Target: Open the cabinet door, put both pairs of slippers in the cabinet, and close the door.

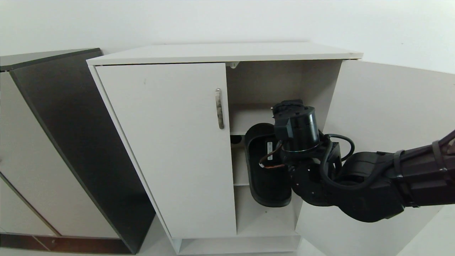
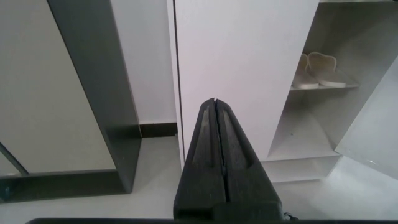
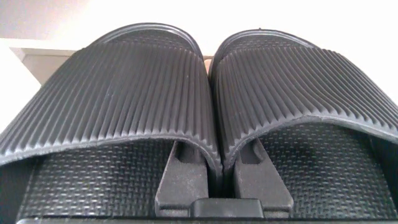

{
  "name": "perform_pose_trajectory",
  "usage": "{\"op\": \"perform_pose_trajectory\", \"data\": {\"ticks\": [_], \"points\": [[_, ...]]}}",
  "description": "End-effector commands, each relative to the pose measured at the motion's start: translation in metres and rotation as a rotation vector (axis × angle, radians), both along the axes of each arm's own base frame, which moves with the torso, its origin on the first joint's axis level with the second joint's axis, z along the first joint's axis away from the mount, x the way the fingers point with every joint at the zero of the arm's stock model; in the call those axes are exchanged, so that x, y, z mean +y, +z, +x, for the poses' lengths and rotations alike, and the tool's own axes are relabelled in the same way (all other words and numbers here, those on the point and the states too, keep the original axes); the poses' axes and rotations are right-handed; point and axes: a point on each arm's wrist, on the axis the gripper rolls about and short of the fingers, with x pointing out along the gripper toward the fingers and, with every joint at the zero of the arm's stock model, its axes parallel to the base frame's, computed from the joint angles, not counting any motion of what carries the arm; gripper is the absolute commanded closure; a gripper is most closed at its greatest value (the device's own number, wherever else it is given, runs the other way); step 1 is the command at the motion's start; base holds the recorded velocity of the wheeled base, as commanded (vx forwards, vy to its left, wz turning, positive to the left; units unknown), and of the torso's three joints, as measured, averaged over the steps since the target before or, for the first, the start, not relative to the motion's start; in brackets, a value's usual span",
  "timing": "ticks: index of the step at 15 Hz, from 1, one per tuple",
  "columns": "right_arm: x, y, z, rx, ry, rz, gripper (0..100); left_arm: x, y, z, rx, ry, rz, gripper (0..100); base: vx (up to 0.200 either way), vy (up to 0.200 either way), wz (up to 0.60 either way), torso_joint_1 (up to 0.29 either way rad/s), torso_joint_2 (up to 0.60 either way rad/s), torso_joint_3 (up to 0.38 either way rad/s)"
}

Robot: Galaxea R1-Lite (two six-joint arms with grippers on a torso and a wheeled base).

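Head view: a white cabinet [image 1: 220,53] against a white wall [image 1: 213,21], its right door [image 1: 391,124] swung open, black slippers [image 1: 266,177] held on end in the open half; left wrist view: left pincer [image 2: 216,143] closed on nothing before the closed left door, white slippers [image 2: 320,70] on a shelf [image 2: 329,87]; right wrist view: right pincer [image 3: 219,177] clamps the black pair's adjoining edges.

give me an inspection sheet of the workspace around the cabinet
surface: shelf inside the cabinet, bearing the white slippers
job's things: black slippers held in the open half, in front of the shelves; right door open, left door closed
clutter: nothing seen
grippers: right gripper, jaws shut on the black slippers; left gripper, jaws shut, empty, facing the cabinet
cables: black cable looped at the right wrist; thin wire beside it
surroundings: dark cabinet on the left; white wall behind
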Motion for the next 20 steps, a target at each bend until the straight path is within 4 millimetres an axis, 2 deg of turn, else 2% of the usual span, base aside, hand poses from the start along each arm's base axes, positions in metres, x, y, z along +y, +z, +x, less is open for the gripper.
{"op": "perform_pose_trajectory", "data": {"ticks": [1,9,15,20], "points": [[-0.002,0.0,0.003,-0.002,-0.01,0.0,100,0.0,0.0,0.0,0.0,0.0,0.0,100,0.2,0.0,0.0,-0.007,0.0,0.002],[-0.003,-0.004,0.012,0.003,-0.021,-0.008,100,0.0,0.0,0.0,0.0,0.0,-0.002,100,0.2,0.0,0.0,0.005,0.0,0.004],[-0.001,-0.005,0.013,0.015,0.073,0.013,100,0.0,0.0,0.0,0.0,0.0,-0.002,100,0.0,0.0,0.0,0.0,0.0,0.0],[0.001,0.004,0.042,0.022,0.058,0.018,100,0.0,0.0,0.0,0.0,0.0,-0.002,100,0.0,0.0,0.0,0.0,0.0,0.0]]}}
